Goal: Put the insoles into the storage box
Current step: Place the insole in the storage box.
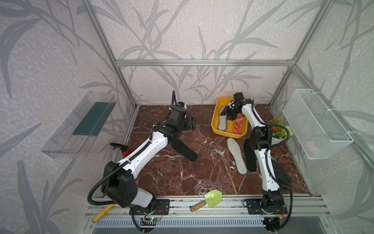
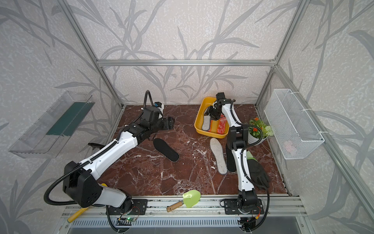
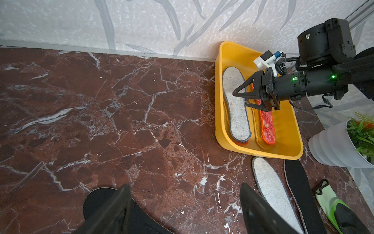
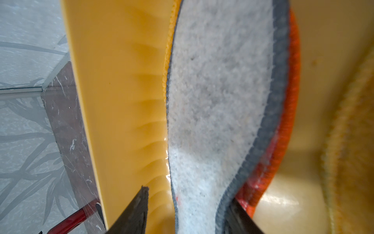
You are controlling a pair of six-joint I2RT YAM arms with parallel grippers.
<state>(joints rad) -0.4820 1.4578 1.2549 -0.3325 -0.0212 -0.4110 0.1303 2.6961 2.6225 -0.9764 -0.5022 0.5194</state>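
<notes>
Here, a yellow box point(image 3: 219, 113) partly filled with insoles.
The right gripper point(image 3: 239, 99) hangs inside it, jaws partly apart over a grey insole point(image 3: 236, 113) lying beside a red insole point(image 3: 268, 129). The left gripper point(image 1: 191, 123), jaws wide, holds nothing. On the table point(image 1: 182, 178) lie a second grey insole point(image 1: 236, 156), a black insole point(image 1: 249, 158) beside it, and another black insole point(image 1: 185, 151) near the left gripper.
</notes>
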